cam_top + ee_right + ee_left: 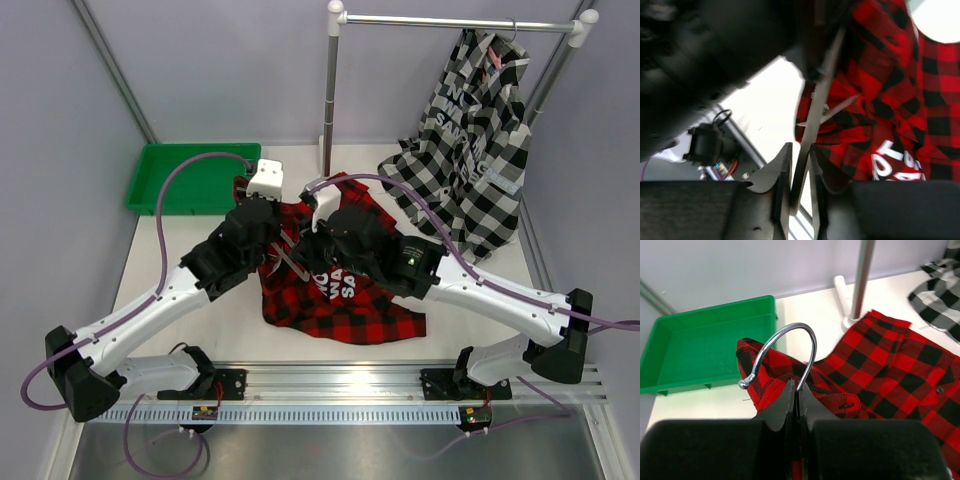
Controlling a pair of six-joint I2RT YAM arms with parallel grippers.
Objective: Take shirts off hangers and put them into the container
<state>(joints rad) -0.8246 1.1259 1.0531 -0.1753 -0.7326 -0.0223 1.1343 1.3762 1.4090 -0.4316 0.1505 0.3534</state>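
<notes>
**Both jaws at the hanger, red shirt down on the table**

The table [300, 345] carries everything. At its far right stands the rack [450, 20], and from its rail hangs the black-and-white shirt [480, 140]. It is buffalo plaid with large white capitals down the front. The folds break the words up, and I can only make out what looks like "SAM". Its lower part spills onto the tabletop.

The red-and-black shirt [350, 300] lies crumpled in the middle of the table, between my two arms. It has the same big check and white block letters near its centre. From above they seem to read "SA", and my right wrist camera cuts them off. A dark button shows on the red cloth.

The container [150, 185], bright green with a raised rim, sits at the far left corner, near the red shirt but apart from it.

The hanger [790, 327] has flat grey arms, and its metal hook curls up out of the red collar.

My left gripper [796, 390] is clenched on the neck of that hook. My right gripper [800, 147] has its jaws drawn in close on either side of one of the hanger's flat arms. I cannot tell whether they actually pinch it.
</notes>
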